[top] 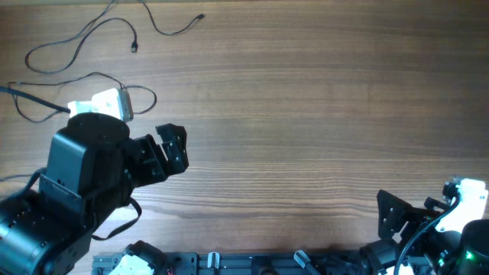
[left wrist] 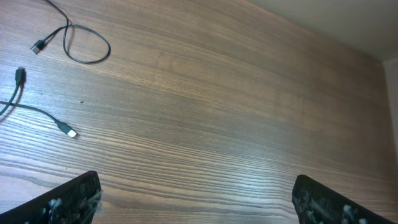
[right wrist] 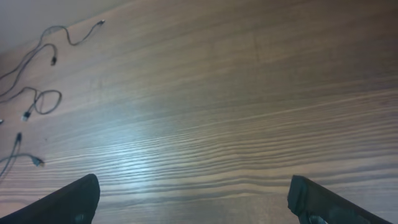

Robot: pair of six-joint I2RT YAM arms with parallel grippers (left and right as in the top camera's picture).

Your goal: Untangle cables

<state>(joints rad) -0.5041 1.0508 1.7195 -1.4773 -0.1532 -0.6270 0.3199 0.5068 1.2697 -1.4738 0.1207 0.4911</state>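
Overhead view: a wood-grain worktop was seen to fill the frame. The left arm was found reaching over its near-left part, with the left gripper poised above bare wood. The right arm was noted at the near-right edge. In the wrist views, the fingers of the left gripper were observed spread wide and grasping nothing. The right gripper was likewise found released and empty. The cables were located toward the far-left corner, lying loose on the worktop, near the left arm and well apart from the right gripper. One looped cable was recorded there. Another was seen to end in a silver-tipped plug.
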